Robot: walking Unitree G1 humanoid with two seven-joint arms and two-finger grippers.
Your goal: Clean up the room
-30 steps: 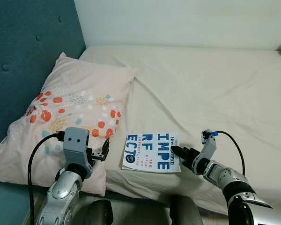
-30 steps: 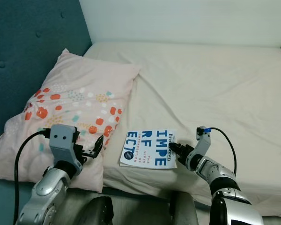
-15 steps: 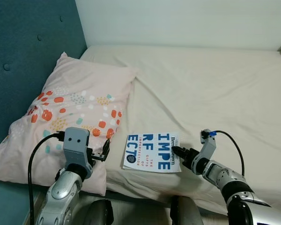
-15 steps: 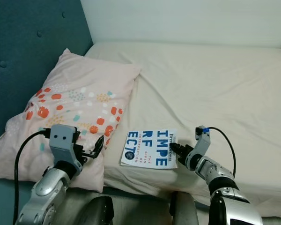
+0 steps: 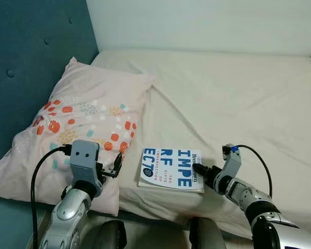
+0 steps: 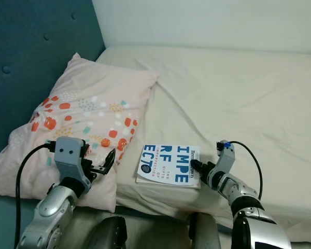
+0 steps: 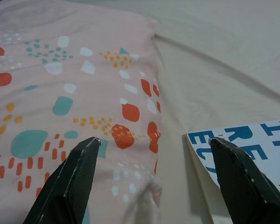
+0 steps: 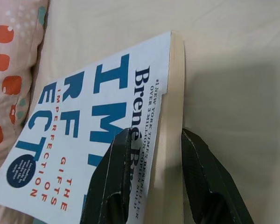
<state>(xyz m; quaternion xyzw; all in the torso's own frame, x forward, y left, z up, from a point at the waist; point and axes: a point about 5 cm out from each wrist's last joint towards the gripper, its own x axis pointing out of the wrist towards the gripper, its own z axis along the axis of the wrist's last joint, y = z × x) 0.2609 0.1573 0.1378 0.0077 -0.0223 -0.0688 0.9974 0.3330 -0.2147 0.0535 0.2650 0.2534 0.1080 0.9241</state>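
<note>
A white book (image 5: 171, 169) with big blue letters lies on the cream bed sheet (image 5: 238, 104), close to the bed's front edge. My right gripper (image 5: 199, 169) comes in low from the right. Its black fingers (image 8: 119, 158) straddle the book's page edge (image 8: 170, 140), one over the cover and one over the sheet. My left gripper (image 5: 116, 165) hovers open over the corner of the pink spotted pillow (image 5: 83, 119). In the left wrist view its two fingertips (image 7: 86, 149) stand wide apart, with the pillow (image 7: 60, 93) and the book's corner (image 7: 242, 140) between them.
A teal padded headboard (image 5: 31, 52) runs along the left behind the pillow. A pale wall (image 5: 207, 26) backs the bed. The wide sheet to the right is wrinkled and bare. Below the mattress edge is grey floor with my own legs (image 5: 111, 236).
My right gripper has slid further onto the book's right edge, and the book has turned slightly. The left arm has stayed put. The camera has drifted a little.
</note>
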